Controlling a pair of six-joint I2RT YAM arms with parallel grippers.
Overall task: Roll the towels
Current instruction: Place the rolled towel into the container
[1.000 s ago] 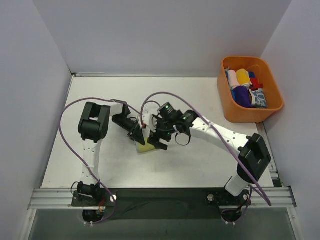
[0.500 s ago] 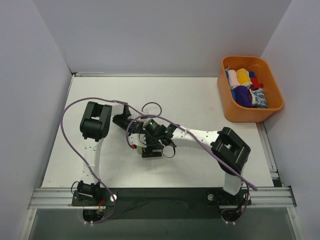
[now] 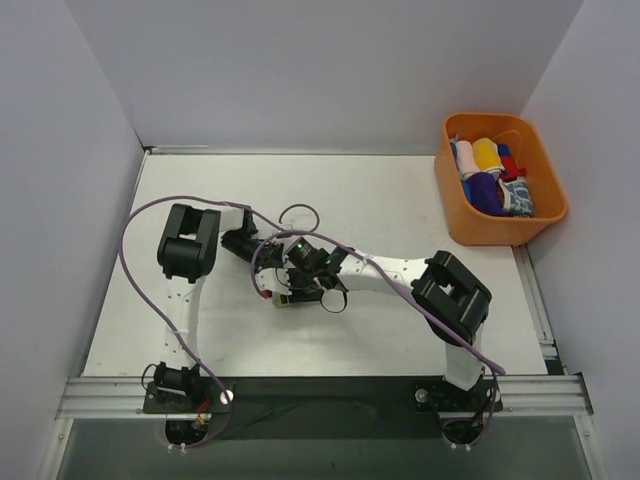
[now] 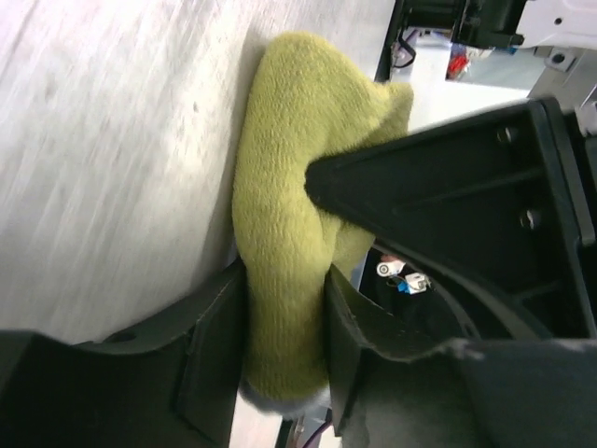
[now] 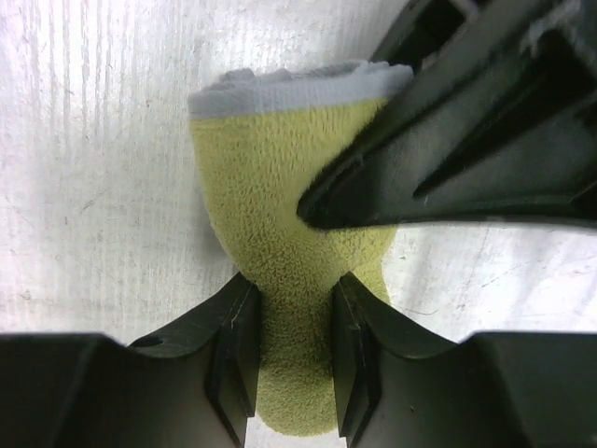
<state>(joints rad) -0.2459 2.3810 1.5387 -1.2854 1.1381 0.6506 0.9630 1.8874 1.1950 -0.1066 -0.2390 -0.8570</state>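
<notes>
Towel (image 5: 280,215) — the pale yellow-green one, bunched into a fat, soft roll with its grey edge showing at one end — lies on the white table (image 3: 400,210), near its middle between the two arms. Both the left fingers (image 4: 210,345) and the right fingers (image 5: 233,355) are closed on it, the right pair pinching a waist into the plush pile — probably so one side anchors the roll while the other tightens it. Both pairs are hard, black and wedge-shaped.
</notes>
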